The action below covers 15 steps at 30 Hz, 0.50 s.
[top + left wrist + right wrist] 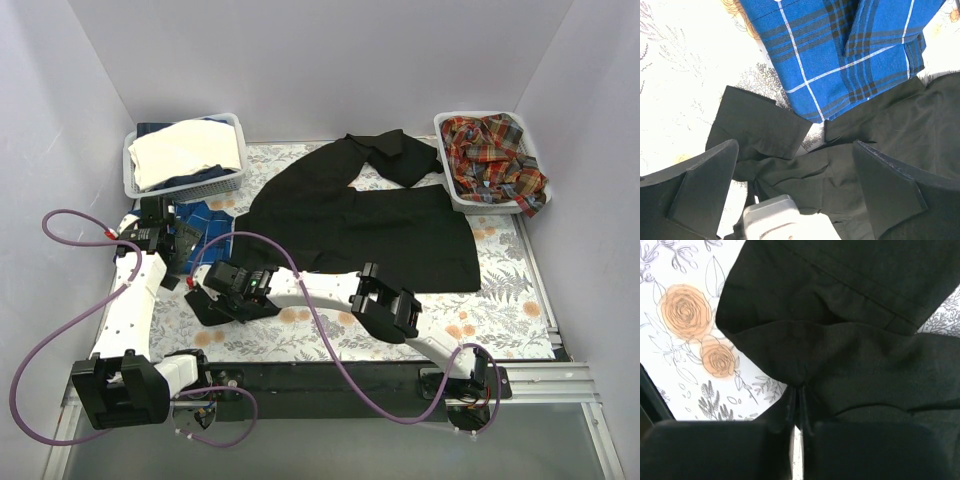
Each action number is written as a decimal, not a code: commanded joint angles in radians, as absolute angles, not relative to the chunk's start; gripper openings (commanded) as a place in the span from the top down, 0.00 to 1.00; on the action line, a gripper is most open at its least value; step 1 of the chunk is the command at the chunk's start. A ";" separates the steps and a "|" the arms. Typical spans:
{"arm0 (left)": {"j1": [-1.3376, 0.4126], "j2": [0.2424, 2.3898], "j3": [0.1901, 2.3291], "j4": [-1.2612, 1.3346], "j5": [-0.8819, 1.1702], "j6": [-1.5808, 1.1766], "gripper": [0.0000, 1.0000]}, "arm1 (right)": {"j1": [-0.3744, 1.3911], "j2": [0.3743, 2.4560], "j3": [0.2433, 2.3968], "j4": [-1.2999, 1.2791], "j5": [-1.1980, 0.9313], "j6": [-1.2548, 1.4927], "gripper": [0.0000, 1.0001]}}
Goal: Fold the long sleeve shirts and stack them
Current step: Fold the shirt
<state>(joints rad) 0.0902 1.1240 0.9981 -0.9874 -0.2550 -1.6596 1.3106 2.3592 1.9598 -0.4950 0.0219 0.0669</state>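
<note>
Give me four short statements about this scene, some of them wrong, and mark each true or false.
1. The right gripper is shut on the plain black cloth shirt. True.
2. The left gripper is clamped on the blue-and-white checked shirt. False: it is open and holds nothing.
3. The red-orange plaid shirts lie in the white plastic basket on the right. True.
4. The black shirt sits folded in a basket. False: it lies spread on the floral-patterned table.

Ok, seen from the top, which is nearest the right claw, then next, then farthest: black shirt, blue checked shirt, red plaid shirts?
1. Black shirt, pinched in the right claw.
2. Blue checked shirt, close by, left side.
3. Red plaid shirts, in the far right basket.
</note>
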 commanded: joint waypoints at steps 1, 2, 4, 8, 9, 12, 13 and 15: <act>0.101 1.111 1.031 -0.985 -0.279 -1.680 0.02 | 1.315 2.305 1.870 -0.528 0.170 0.130 0.99; 0.103 1.109 1.031 -0.979 -0.276 -1.680 0.02 | 1.315 2.277 1.811 -0.528 0.185 0.138 0.99; 0.103 1.108 1.028 -0.970 -0.273 -1.678 0.02 | 1.315 2.174 1.746 -0.514 0.228 0.169 0.99; 0.104 1.112 1.019 -0.937 -0.244 -1.669 0.02 | 1.316 1.975 1.551 -0.456 0.310 0.218 0.99; 0.103 1.111 1.011 -0.931 -0.235 -1.664 0.02 | 1.315 1.904 1.531 -0.451 0.327 0.230 0.99; 0.104 1.108 0.996 -0.899 -0.193 -1.631 0.02 | 1.315 1.798 1.505 -0.433 0.408 0.236 0.99; 0.104 1.108 0.985 -0.878 -0.178 -1.617 0.02 | 1.310 1.778 1.508 -0.433 0.429 0.233 0.99; 0.103 1.100 0.970 -0.848 -0.129 -1.559 0.02 | 1.293 1.738 1.522 -0.433 0.474 0.236 0.99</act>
<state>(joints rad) 0.0971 1.1240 0.9939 -0.9192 -0.2096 -1.6405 1.3125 1.8633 1.4944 -0.4896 0.3279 0.2073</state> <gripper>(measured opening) 0.982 0.031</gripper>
